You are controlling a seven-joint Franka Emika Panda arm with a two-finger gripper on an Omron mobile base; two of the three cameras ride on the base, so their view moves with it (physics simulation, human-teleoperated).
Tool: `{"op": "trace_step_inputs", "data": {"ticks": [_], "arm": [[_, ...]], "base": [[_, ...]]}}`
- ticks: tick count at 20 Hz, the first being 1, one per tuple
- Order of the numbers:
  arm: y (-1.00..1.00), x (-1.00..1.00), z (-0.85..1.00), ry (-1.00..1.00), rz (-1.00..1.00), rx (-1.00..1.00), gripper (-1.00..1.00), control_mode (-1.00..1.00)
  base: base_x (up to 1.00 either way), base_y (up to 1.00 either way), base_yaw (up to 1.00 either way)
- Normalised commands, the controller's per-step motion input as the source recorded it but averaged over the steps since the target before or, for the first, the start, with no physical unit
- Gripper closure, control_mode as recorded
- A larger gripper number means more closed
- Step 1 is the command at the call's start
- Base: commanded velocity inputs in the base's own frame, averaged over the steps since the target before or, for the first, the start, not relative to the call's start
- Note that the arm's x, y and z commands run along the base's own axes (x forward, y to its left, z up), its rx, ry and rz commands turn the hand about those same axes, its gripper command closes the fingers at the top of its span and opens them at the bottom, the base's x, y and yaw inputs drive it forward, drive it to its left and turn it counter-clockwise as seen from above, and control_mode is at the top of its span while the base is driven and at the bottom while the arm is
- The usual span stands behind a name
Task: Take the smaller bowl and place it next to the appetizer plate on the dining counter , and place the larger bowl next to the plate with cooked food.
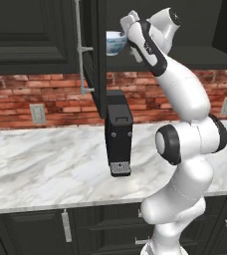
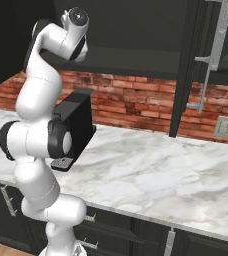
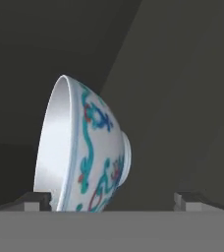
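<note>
The smaller bowl (image 3: 87, 152) is white with blue-green and red pattern outside. In the hand view it appears on its side, its pale inside facing left. It sits on the shelf of the open upper cabinet (image 1: 114, 42). My gripper (image 3: 113, 201) is open, with the bowl between its spread fingertips and the rim close to the left fingertip (image 3: 35, 201). The arm reaches up into the cabinet, with the gripper (image 1: 122, 35) at the bowl. The larger bowl, both plates and the dining counter are out of view.
The dark cabinet door (image 1: 100, 60) stands open just left of the hand, its metal handle (image 1: 80, 50) facing out. A black appliance (image 1: 118, 134) stands on the marble wall counter (image 1: 46, 169) below, against the brick wall.
</note>
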Motion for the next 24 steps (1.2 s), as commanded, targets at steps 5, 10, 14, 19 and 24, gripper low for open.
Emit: {"op": "trace_step_inputs", "data": {"ticks": [5, 10, 14, 19, 24], "arm": [[0.13, 0.65, 0.0, 0.0, 0.0, 0.0, -1.0, -1.0], [0.16, 0.58, 0.0, 0.0, 0.0, 0.0, -1.0, -1.0], [0.19, 0.21, 0.0, 0.0, 0.0, 0.0, 1.0, -1.0], [0.12, 0.0, 0.0, 0.0, 0.0, 0.0, 1.0, -1.0], [-0.11, -0.33, 0.0, -0.1, 0.0, 0.0, 1.0, -1.0]], "base": [[0.0, 0.0, 0.0], [0.0, 0.0, 0.0], [0.0, 0.0, 0.0], [0.0, 0.0, 0.0], [0.0, 0.0, 0.0]]}}
